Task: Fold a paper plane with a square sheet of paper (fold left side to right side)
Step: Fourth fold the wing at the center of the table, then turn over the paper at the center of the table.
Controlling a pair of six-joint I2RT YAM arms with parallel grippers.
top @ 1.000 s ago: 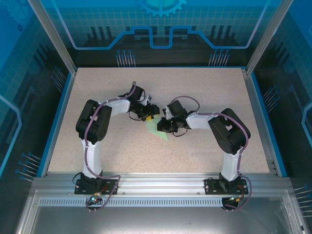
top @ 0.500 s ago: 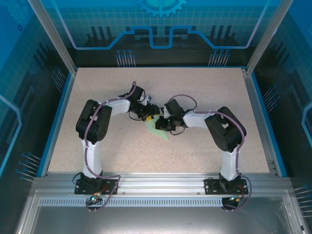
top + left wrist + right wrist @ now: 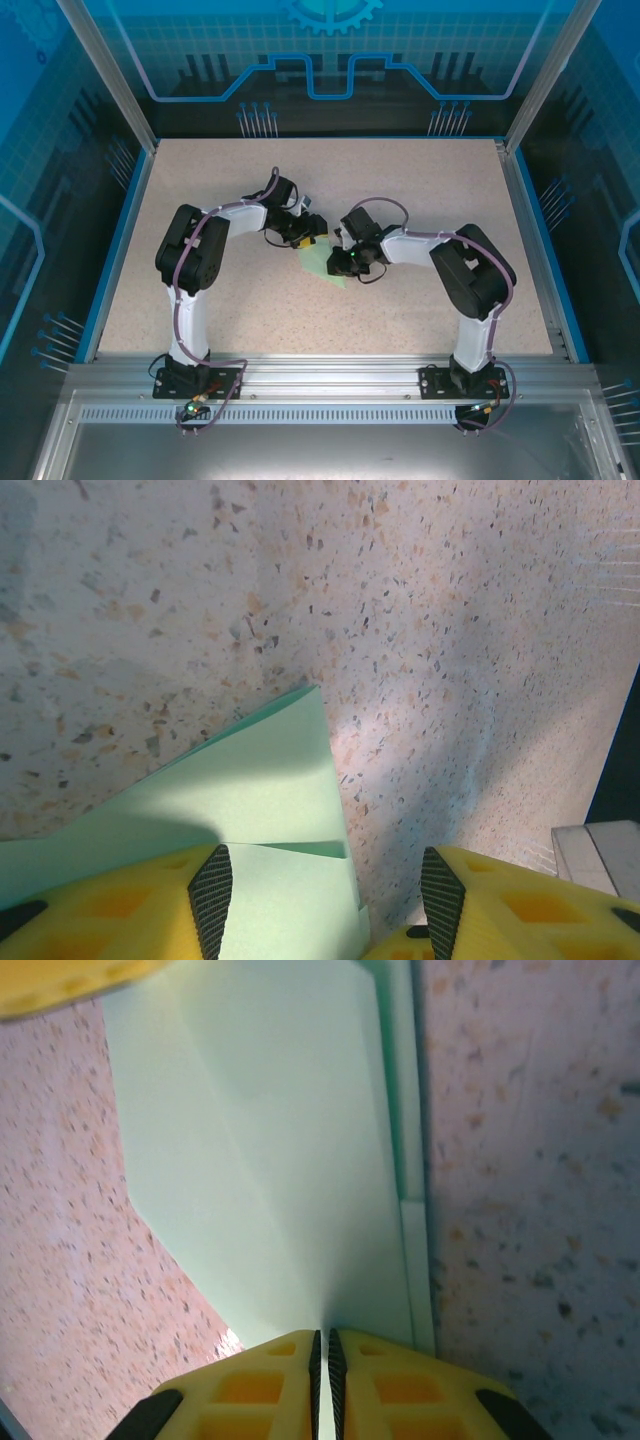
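Both arms bend inward, left hand (image 3: 325, 890) spread apart, right hand (image 3: 322, 1345) pinched closed.

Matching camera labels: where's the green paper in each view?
Top external: folded green paper at mid-table, slightly nearer the arm bases.
Left wrist: paper lower left, running off the bottom edge.
Right wrist: paper centre, from the top edge down to the bottom.
Shared landmark: the speckled tabletop around it.
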